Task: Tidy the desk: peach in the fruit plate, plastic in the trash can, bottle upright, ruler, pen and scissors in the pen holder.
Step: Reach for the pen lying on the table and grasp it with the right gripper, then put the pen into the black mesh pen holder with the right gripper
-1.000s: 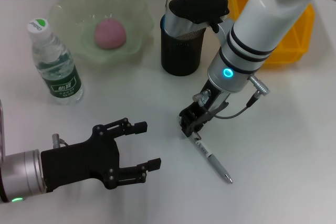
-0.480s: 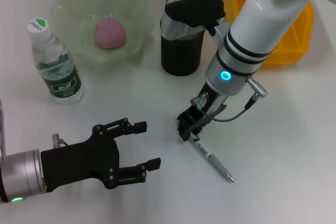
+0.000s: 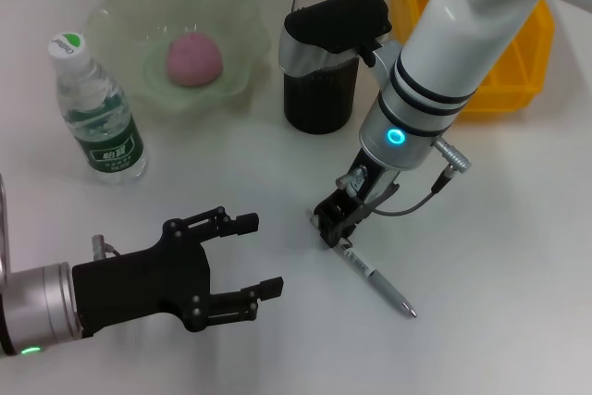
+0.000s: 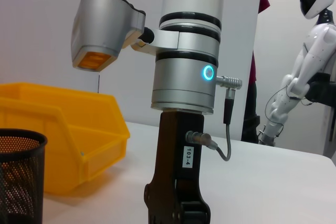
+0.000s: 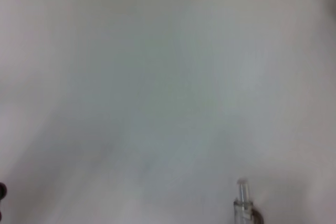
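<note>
Your right tool (image 3: 335, 226) is down at the upper end of the pen (image 3: 377, 282), which lies flat on the white worktop (image 3: 499, 256); whether it grips, you cannot tell. Your left tool (image 3: 242, 267) hovers spread wide, near the front edge. A white humanoid robot (image 4: 304, 51) stands in the room behind.

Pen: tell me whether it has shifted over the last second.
Yes. The pen has turned slightly, its tip ending farther right; the right gripper is at its upper end.
</note>
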Available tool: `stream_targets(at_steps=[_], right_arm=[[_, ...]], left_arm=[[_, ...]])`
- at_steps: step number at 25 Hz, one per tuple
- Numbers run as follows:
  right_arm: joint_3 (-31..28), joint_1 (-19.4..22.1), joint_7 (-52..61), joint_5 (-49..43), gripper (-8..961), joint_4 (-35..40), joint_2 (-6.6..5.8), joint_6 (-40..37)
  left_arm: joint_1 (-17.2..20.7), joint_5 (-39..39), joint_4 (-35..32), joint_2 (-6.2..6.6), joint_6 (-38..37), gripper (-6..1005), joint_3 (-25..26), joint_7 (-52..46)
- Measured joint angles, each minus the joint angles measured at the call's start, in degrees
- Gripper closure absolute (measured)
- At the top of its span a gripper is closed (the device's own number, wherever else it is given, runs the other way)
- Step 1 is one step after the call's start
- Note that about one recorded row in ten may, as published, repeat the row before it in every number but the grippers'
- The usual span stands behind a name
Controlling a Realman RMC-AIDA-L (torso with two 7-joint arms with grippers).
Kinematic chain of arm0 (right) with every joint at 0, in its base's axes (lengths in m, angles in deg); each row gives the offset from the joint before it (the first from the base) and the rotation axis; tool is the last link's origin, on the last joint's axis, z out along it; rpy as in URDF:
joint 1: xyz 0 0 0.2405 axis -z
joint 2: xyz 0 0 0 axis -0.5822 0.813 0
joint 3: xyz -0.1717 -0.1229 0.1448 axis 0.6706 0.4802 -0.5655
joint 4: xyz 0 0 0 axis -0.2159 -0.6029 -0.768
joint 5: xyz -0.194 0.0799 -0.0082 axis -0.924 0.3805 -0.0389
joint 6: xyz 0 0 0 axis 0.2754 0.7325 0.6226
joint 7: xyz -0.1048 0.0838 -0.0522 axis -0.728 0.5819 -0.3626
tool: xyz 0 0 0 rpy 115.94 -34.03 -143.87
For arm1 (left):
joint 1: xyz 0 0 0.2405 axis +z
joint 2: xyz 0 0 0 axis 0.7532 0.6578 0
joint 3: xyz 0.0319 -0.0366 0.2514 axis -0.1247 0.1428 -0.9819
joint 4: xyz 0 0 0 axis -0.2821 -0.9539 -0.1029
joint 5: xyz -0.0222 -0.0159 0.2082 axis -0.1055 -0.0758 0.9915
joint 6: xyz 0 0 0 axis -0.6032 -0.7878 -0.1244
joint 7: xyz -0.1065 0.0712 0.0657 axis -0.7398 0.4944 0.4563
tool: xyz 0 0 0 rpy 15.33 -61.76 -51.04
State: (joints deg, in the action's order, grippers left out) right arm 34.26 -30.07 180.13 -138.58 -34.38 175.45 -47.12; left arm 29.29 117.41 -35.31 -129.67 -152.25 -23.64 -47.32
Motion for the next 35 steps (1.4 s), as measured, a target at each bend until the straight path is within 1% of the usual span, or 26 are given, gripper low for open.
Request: stream_targets(at_steps=[4, 9, 11, 13, 14, 15, 18, 19, 20, 23, 24, 25, 26, 27, 28, 29, 30, 31, 33, 34, 35], right_arm=[[0.04, 0.46, 0.00, -0.25, 789, 1.70, 0.00, -0.71], [-0.02, 0.82, -0.02, -0.38, 788, 2.86, -0.08, -1.20], [-0.25, 1.43, -0.06, -0.46, 788, 3.65, -0.28, -1.54], [-0.76, 2.77, -0.07, -1.36, 788, 6.00, -0.49, -2.12], [-3.37, 4.97, -0.05, -4.61, 788, 10.63, -0.63, -3.21], [-3.37, 4.97, -0.05, -4.61, 788, 10.63, -0.63, -3.21], [-11.01, 10.06, -0.34, -11.66, 788, 21.30, -0.65, -5.83], [-14.81, 13.73, -0.89, -13.51, 788, 30.17, -0.67, -6.77], [-14.81, 13.73, -0.89, -13.51, 788, 30.17, -0.67, -6.77], [-18.38, 20.00, -3.43, -13.77, 788, 43.30, -0.75, -6.05], [-20.35, 24.18, -6.15, -13.19, 788, 51.01, -0.63, -3.99], [-20.35, 24.18, -6.15, -13.19, 788, 51.01, -0.63, -3.99], [-20.94, 26.15, -7.71, -12.13, 788, 53.83, -0.56, -2.37], [-21.95, 30.94, -12.60, -8.13, 788, 58.94, -0.40, 2.38], [-21.95, 30.94, -12.60, -8.13, 789, 58.94, -0.40, 2.38], [-22.73, 35.10, -18.97, -2.09, 789, 61.43, -0.26, 7.51], [-22.73, 35.10, -18.97, -2.09, 789, 61.43, -0.26, 7.51], [-23.24, 37.42, -24.77, 3.88, 789, 61.47, -0.25, 11.02], [-23.67, 40.47, -35.73, 14.57, 789, 59.76, -0.38, 16.16], [-23.96, 42.33, -49.82, 27.70, 789, 55.24, -0.53, 19.40], [-23.96, 42.33, -49.82, 27.70, 789, 55.24, -0.53, 19.40]], left_arm=[[-0.02, -0.12, 0.00, 0.00, 0.03, 197, 0.00, 0.00], [0.02, -0.21, 0.00, 0.00, 0.03, 197, 0.00, 0.00], [0.02, -0.21, 0.00, 0.00, 0.03, 197, 0.00, 0.00], [0.05, -0.28, 0.00, 0.00, -0.23, 197, 0.02, 0.00], [0.08, -0.31, 0.00, 0.00, -0.28, 197, 0.12, 0.00], [0.08, -0.31, 0.00, 0.00, -0.28, 197, 0.12, 0.00], [0.03, -0.34, -0.01, 0.01, -0.44, 197, 0.48, 0.00], [0.03, -0.37, -0.07, 0.03, -0.61, 197, 0.51, 0.00], [0.04, -0.38, -0.15, 0.04, -0.73, 197, 0.55, 0.00], [0.14, -0.40, -0.28, 0.07, -0.84, 197, 0.59, 0.00], [0.14, -0.40, -0.28, 0.07, -0.84, 197, 0.59, 0.00], [0.14, -0.40, -0.28, 0.07, -0.84, 197, 0.59, 0.00], [0.14, -0.40, -0.28, 0.07, -0.84, 197, 0.59, 0.00], [0.14, -0.40, -0.28, 0.07, -0.84, 197, 0.59, 0.00], [0.14, -0.40, -0.28, 0.07, -0.84, 197, 0.59, 0.00], [0.13, -0.41, -0.23, 0.16, -0.89, 197, 1.14, 0.00], [0.13, -0.41, -0.23, 0.16, -0.89, 197, 1.14, 0.00], [0.13, -0.41, -0.23, 0.16, -0.89, 197, 1.14, 0.00], [0.07, -0.54, -0.18, 0.17, -0.79, 197, 1.22, -0.02], [0.07, -0.54, -0.18, 0.17, -0.79, 197, 1.22, -0.02], [-0.02, -0.57, -0.13, 0.13, -0.57, 197, 1.23, -0.11]])
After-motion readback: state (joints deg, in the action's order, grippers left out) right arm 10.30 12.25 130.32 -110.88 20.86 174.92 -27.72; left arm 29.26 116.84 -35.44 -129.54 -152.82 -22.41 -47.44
